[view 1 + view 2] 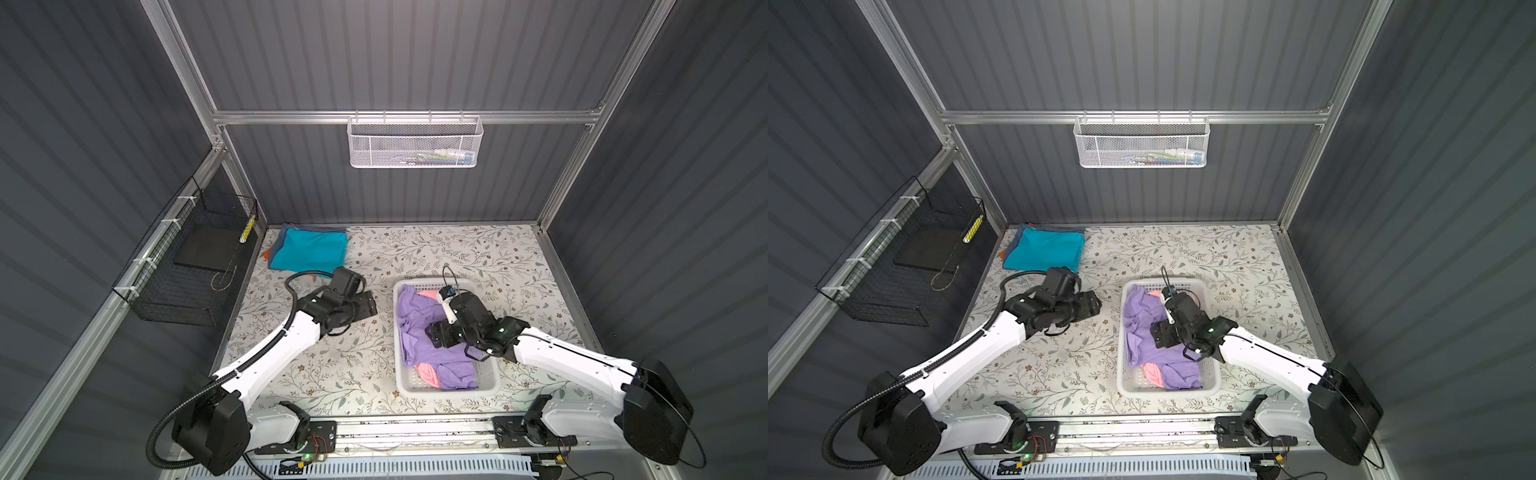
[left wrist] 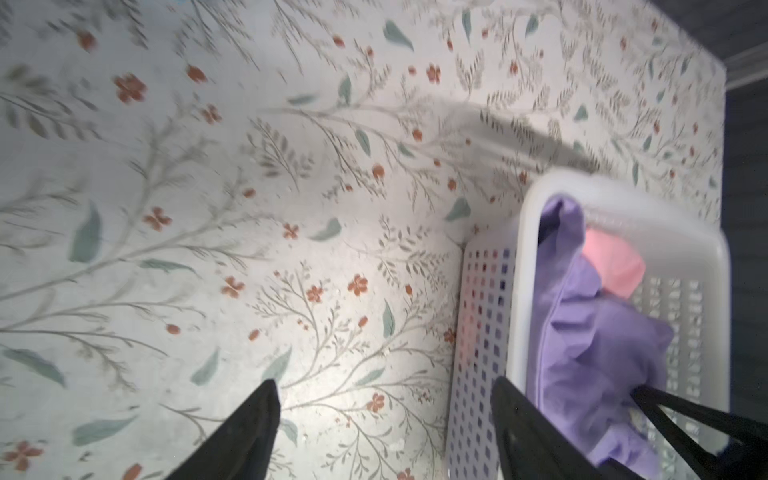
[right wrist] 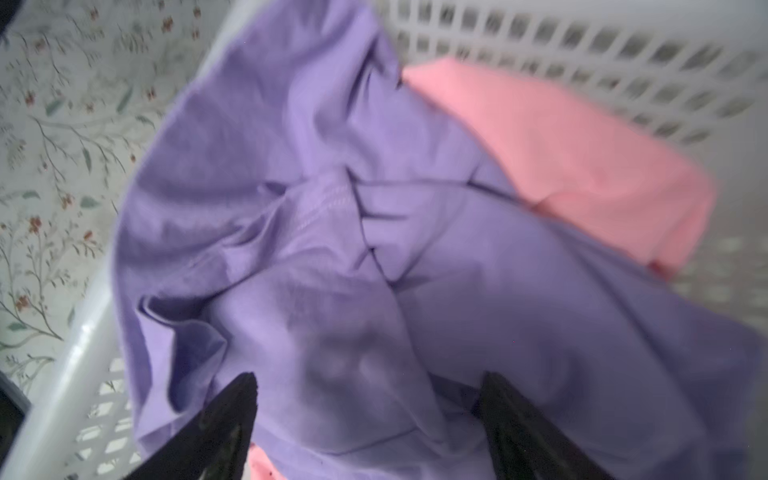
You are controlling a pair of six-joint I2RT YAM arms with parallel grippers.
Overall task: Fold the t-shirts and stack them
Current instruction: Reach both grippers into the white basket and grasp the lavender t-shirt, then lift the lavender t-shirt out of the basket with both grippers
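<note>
Here's the floral tabletop, and the white basket sits right of centre, toward the near edge. Inside it the lavender t-shirt lies crumpled across most of the space, bunched up against the basket's left wall. The pink t-shirt peeks out from under it at the near end, with another bit of pink showing at the far end. The right fingers are down in the basket, right over the lavender cloth. In the right wrist view they are spread wide, purple fabric lying between and below them, nothing pinched that I can see. Whether the tips touch the cloth I cannot tell, since the view is blurred. Over on the left, the left fingers hover above bare tabletop near the basket's left wall. They are parted wide too and hold nothing, and in the left wrist view one finger lines up with the basket's rim. In both top views the folded pile sits in the far left corner. The teal t-shirt is on top, the blue-grey t-shirt edges out beneath it, and a sliver of the orange t-shirt shows at the pile's left side. That pile is well apart from the basket.
</note>
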